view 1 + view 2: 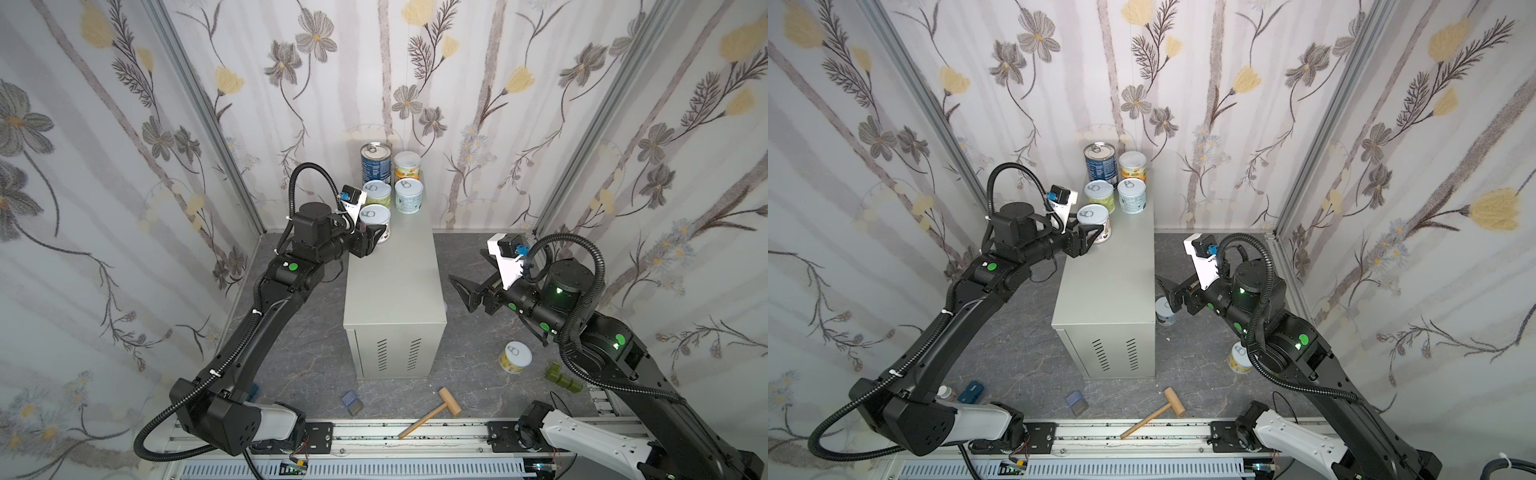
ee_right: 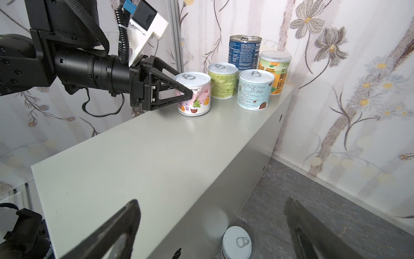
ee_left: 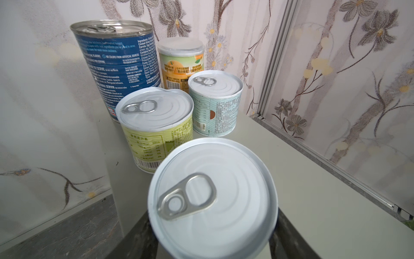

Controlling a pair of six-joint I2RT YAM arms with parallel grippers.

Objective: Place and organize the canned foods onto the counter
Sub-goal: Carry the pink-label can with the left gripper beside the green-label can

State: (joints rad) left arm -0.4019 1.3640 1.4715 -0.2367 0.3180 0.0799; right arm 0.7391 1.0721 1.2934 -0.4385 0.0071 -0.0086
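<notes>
The left hand (image 2: 185, 86) is clamped on the pink can (image 2: 195, 105), with one finger on each side. The pink can stands on the bench (image 2: 156, 157), close to the left edge and about halfway to the back. In both top views the left hand comes at the can from 8 o'clock.

Four more cans stand on the bench behind it. The green can (image 1: 377, 193) is at 12 o'clock from the pink can and just beside it. The pale blue can (image 1: 408, 196) is at 1 o'clock. The blue can (image 1: 376, 163) and the orange can (image 1: 407, 165) are at the very back, by the wall.

The right hand (image 1: 463, 295) has its fingers wide apart and holds nothing. It hangs off the bench's 3 o'clock side, well apart from the pink can. A white-topped can (image 2: 237, 243) stands on the floor (image 1: 299, 353) below it. A yellow can (image 1: 515, 357) stands on the floor at 5 o'clock from the right hand.
</notes>
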